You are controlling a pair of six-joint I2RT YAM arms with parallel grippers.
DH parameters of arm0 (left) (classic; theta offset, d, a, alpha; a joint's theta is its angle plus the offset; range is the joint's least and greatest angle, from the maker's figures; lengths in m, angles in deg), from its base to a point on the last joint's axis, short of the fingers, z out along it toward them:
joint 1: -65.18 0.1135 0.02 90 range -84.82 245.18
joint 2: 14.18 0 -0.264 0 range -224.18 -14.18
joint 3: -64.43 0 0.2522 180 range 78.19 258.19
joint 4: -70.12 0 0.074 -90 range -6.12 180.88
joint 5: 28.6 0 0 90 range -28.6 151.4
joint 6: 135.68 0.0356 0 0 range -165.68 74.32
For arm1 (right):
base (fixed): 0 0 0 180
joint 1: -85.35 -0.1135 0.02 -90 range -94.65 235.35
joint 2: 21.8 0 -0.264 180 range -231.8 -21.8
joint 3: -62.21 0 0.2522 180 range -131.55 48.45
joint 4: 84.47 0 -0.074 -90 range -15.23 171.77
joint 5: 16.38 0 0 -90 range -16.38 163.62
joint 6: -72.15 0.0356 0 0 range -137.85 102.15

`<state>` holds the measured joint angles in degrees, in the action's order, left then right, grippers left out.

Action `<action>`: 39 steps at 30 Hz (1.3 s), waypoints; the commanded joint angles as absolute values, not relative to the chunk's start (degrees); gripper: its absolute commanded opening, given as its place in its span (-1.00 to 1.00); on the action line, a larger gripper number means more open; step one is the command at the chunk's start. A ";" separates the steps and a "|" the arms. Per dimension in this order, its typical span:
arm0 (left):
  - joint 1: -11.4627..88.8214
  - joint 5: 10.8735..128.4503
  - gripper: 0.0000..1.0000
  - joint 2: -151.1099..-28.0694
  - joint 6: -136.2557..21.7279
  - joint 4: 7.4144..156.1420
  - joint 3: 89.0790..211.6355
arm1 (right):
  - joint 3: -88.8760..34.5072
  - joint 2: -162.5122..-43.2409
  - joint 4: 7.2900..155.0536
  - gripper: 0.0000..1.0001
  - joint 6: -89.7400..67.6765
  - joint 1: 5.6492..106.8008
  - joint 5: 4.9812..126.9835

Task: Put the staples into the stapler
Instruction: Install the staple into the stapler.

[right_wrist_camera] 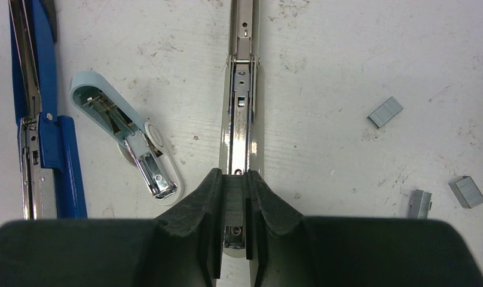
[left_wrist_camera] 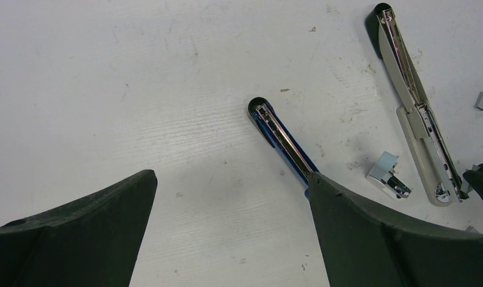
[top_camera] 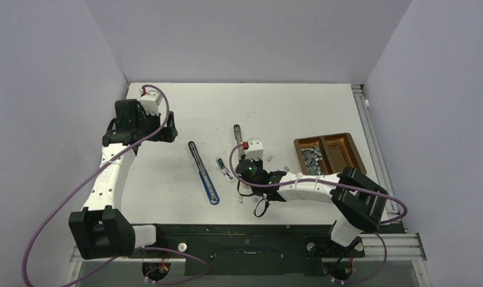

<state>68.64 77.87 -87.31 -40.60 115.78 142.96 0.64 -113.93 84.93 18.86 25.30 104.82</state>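
A scuffed, speckled white table (top_camera: 275,107) sits between plain matte lavender-grey walls (top_camera: 245,36). At frame centre the right gripper (right_wrist_camera: 233,178) pinches a ribbed staple strip (right_wrist_camera: 233,200) over the shiny metal channel of the long grey stapler (right_wrist_camera: 241,89). More staples (top_camera: 312,158) lie in one bay of a brown two-bay tray (top_camera: 347,139) at right (a few blocks lie loose nearby). The left gripper (left_wrist_camera: 231,175), upper left, hangs spread wide, holding nothing.

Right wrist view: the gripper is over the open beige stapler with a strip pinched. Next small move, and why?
Probably ease the right gripper straight down, seating the staple strip in the stapler before opening. The strip is lined up with the open magazine channel and appears to sit just above it.
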 commanded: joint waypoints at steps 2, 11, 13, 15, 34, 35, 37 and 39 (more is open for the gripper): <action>68.87 77.62 0.93 -85.89 -41.14 113.86 144.14 | 1.08 -114.69 87.36 -0.83 19.46 25.44 104.65; 68.87 77.68 0.92 -85.90 -41.06 113.84 144.17 | 1.43 -115.23 87.40 -0.83 19.91 25.50 104.78; 68.87 77.66 0.93 -85.90 -41.06 113.79 144.03 | 1.51 -115.27 87.39 -0.83 19.90 25.59 104.99; 68.87 77.67 0.93 -85.96 -40.98 113.81 144.05 | 1.59 -115.43 87.40 -0.83 19.97 25.59 104.95; 68.87 77.73 0.93 -85.89 -41.03 113.75 144.01 | 2.30 -115.00 86.85 -0.83 20.49 25.59 106.33; 68.87 77.72 0.93 -85.85 -41.04 113.76 143.99 | 2.30 -115.04 86.71 -0.83 20.63 25.59 106.44; 68.87 77.67 0.93 -85.84 -41.04 113.84 143.95 | 2.35 -114.91 86.61 -0.83 20.68 25.61 106.64; 68.87 77.66 0.93 -85.84 -41.03 113.74 143.93 | 2.39 -114.75 86.52 -0.83 20.75 25.59 106.82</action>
